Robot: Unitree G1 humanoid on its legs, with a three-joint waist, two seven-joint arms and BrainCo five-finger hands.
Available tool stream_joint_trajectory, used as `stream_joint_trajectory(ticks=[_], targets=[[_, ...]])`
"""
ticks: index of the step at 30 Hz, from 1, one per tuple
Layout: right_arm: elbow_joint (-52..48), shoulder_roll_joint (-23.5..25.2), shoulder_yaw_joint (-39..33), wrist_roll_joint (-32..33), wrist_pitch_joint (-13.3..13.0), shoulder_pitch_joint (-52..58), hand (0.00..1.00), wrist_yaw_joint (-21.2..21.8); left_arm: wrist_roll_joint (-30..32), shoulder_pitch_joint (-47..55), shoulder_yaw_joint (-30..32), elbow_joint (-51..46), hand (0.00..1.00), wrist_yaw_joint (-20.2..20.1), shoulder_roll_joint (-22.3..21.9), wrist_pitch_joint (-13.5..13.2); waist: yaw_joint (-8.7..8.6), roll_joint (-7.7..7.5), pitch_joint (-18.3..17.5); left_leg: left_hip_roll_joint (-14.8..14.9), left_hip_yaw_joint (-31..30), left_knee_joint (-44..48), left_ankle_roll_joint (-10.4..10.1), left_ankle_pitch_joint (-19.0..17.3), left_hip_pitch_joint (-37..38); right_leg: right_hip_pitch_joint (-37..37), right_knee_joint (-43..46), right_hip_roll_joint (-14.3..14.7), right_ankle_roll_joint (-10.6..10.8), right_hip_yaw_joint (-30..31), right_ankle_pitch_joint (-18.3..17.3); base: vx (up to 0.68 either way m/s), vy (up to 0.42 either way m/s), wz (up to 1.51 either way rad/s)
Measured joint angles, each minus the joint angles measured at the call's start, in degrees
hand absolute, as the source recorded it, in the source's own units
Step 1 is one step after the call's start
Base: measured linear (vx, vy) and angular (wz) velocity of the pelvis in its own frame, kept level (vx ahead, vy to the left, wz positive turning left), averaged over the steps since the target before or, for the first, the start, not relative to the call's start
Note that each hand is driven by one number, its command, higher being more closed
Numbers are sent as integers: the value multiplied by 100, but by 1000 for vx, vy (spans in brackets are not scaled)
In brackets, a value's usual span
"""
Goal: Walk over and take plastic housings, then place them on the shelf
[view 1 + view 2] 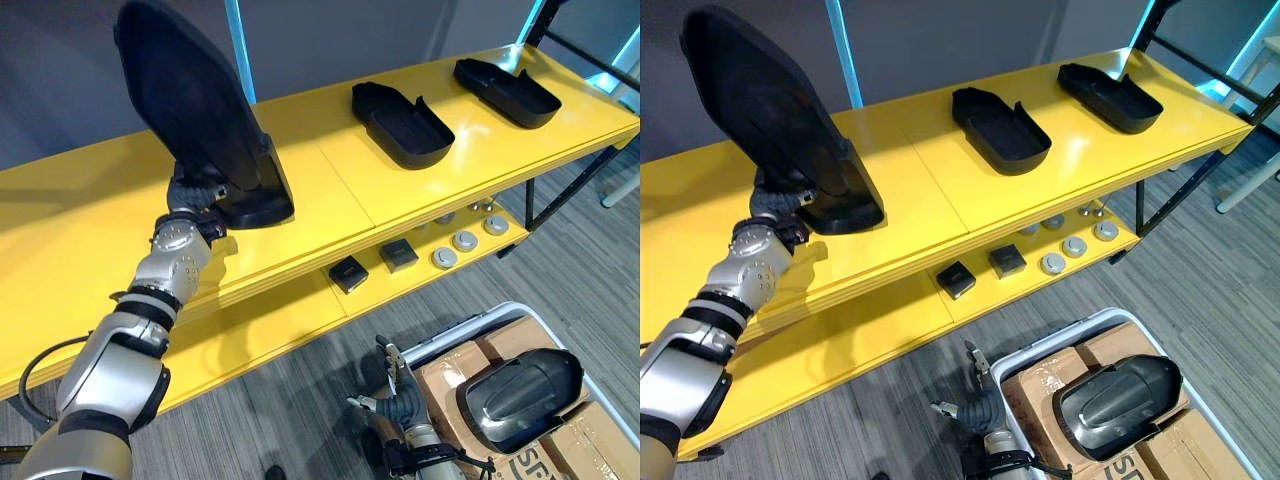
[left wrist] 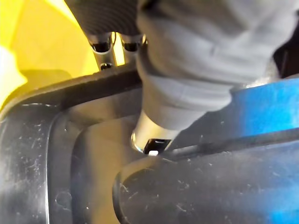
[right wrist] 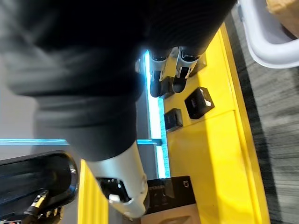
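Left hand (image 1: pixel 197 203) is pinching the housing (image 1: pixel 190 90) by its lower end, long axis rearing steeply above the shelf (image 1: pixel 330 170); right hand (image 1: pixel 398 402) is idling low, fingers slack.

Housings (image 1: pixel 403 124) on shelf (image 1: pixel 100 210) — bin (image 1: pixel 460 329) before (right)

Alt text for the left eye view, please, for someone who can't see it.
The robot's left hand holds a black plastic housing tilted up, its lower end on the yellow top shelf, where two more housings lie flat to the right. The open right hand hangs low beside a white bin holding cardboard boxes and another housing.
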Motion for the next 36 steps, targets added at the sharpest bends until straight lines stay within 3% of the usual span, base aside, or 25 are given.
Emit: stream_joint_trajectory(ticks=[1, 2, 7, 14, 29, 36], targets=[[0, -11, 17, 0, 0, -72, 0, 3, 10, -160, 23, 179, 100, 70, 1, 55, -34, -23, 31, 0, -9, -7, 1, 12, 0, 1, 1, 0, -4, -7, 4, -2, 27, 3], [0, -23, 35, -1, 0, -107, 0, 5, 10, -220, 44, 259, 0, 91, 3, 79, -50, -37, 42, 0, -9, -13, 0, 20, 0, -2, 0, 1, -9, -6, 9, 0, 0, 0], [-1, -49, 104, -3, 0, -151, 0, 54, 233, -544, 170, 499, 0, 303, 10, 316, -100, -109, 134, -2, 0, -77, 1, 58, -10, -56, -2, 9, -15, 1, 45, -7, 34, -2], [-1, -60, 109, -5, 0, -142, 0, 63, 335, -616, 398, 499, 0, 450, 18, 426, -102, -146, 217, 0, 22, -131, 0, 59, -17, -72, -100, 14, -15, 26, 117, 4, 45, -3], [-2, -106, 260, -231, 0, -118, 0, 65, 355, -741, 715, 495, 0, 716, -4, 448, -112, -168, 267, 1, 10, -130, -1, 60, -10, -54, -119, 14, -6, 26, 129, 11, 47, 0], [1, -109, 283, -234, 0, -118, 0, 62, 813, -706, 1145, 328, 0, 1006, -132, 453, -108, -177, 271, 0, -19, -130, -1, 60, 6, -5, -152, 10, -2, 5, 155, 0, 48, 2]])
